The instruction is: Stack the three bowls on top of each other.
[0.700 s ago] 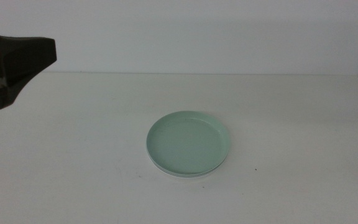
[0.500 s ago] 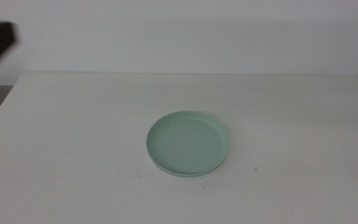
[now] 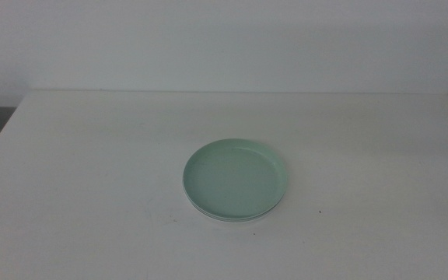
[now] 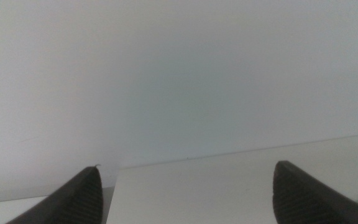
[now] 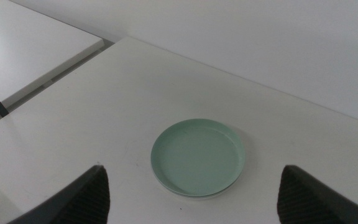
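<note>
White table [image 3: 92,155] against a pale wall [image 3: 224,39] — mint green bowl [image 3: 236,179] topping the stack at centre; both grippers [image 4: 185,186] [image 5: 194,190] wide open, empty.

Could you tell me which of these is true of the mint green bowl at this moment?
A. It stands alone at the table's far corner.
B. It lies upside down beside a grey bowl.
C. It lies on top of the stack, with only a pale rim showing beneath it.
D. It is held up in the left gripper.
C. The mint green bowl lies open side up near the middle of the table, with a pale rim showing under its near edge; no gripper touches it.
</note>
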